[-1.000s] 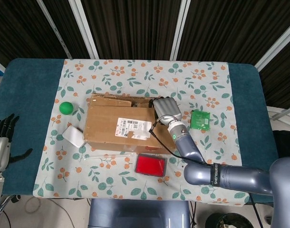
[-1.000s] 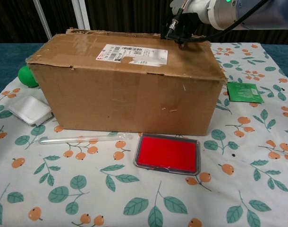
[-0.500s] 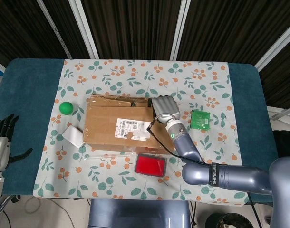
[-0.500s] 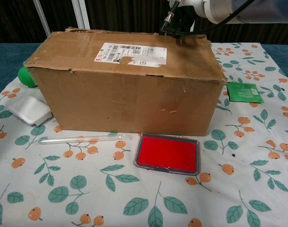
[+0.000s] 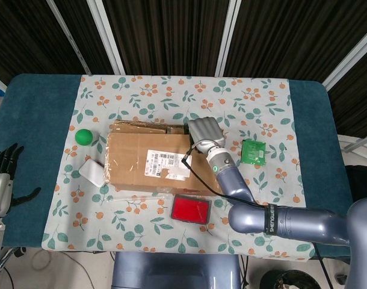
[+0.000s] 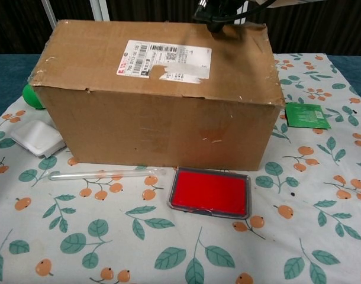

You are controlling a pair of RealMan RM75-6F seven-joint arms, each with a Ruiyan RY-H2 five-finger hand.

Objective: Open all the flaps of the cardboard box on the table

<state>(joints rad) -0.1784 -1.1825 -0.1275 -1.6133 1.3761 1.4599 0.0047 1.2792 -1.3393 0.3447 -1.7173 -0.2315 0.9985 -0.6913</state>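
The brown cardboard box (image 5: 150, 162) lies on the floral cloth with a white shipping label on its upper face. In the chest view the box (image 6: 157, 118) fills the middle and leans, its labelled top tipped toward the camera. My right hand (image 5: 206, 133) lies on the box's far right top edge, fingers reaching over toward the torn rear flaps (image 5: 141, 126); how they close there is hidden. Only a dark bit of that hand (image 6: 219, 12) shows at the top of the chest view. My left hand (image 5: 3, 174) hovers over the table's left end, fingers apart and holding nothing.
A red flat case (image 6: 210, 192) and a clear tube (image 6: 106, 173) lie just in front of the box. A white pad (image 6: 35, 137) and a green ball (image 6: 30, 96) sit at its left. To its right lies a green packet (image 6: 306, 115).
The box has tipped so its labelled top faces the camera more, its upper edge rising in the chest view. My right hand shifted slightly back and left with it. The left hand stayed still.
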